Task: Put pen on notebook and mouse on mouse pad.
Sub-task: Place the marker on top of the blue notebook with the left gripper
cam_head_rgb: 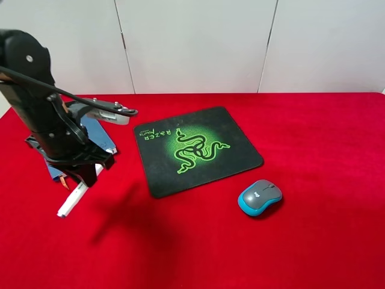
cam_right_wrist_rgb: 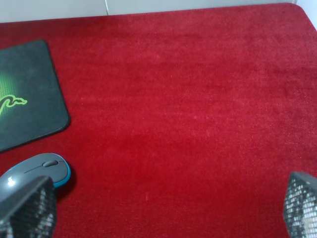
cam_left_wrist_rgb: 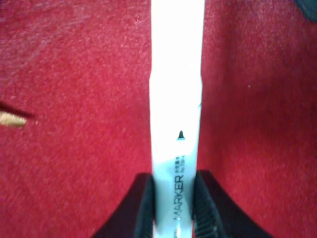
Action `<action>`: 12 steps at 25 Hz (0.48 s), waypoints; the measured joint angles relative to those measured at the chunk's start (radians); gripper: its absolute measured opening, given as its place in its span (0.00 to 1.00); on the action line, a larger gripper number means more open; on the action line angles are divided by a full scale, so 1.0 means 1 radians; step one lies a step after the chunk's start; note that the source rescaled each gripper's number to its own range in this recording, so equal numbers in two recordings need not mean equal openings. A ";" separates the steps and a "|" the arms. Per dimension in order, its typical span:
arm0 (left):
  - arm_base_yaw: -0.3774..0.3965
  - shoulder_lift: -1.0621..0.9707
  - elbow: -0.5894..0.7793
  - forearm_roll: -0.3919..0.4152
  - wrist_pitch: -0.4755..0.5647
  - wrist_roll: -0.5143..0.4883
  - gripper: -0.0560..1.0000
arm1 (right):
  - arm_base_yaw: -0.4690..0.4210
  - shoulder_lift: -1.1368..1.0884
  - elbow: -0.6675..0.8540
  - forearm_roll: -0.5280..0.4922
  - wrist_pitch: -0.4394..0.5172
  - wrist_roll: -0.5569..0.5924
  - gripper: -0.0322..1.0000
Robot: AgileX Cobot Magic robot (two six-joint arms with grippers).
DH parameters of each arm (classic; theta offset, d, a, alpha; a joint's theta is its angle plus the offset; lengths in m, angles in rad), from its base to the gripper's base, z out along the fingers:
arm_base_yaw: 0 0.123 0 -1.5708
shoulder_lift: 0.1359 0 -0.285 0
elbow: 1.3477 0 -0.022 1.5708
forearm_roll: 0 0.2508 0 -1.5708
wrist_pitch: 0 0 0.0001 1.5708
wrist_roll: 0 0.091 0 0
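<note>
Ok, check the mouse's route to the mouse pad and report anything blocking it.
Nothing visible blocks it. The mouse sits on the red cloth just off the near right edge of the mouse pad, with only bare cloth between them.

1. My gripper (cam_right_wrist_rgb: 166, 198) hangs over the red cloth (cam_right_wrist_rgb: 188, 109), jaws spread wide.
2. The mouse (cam_right_wrist_rgb: 39, 168) lies just ahead of one finger (cam_right_wrist_rgb: 27, 208), which partly hides it.
3. The mouse pad (cam_right_wrist_rgb: 34, 79) lies farther out beyond the mouse, not touching it.
</note>
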 joint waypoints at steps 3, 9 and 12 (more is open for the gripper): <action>0.044 -0.004 -0.036 0.006 0.048 0.000 0.05 | 0.000 0.000 0.000 0.000 0.000 0.000 1.00; 0.190 -0.002 -0.122 0.014 0.057 0.001 0.05 | 0.000 0.000 0.000 0.000 0.000 0.000 1.00; 0.251 0.029 -0.166 0.014 0.055 0.001 0.05 | 0.000 0.000 0.000 0.000 0.000 0.000 1.00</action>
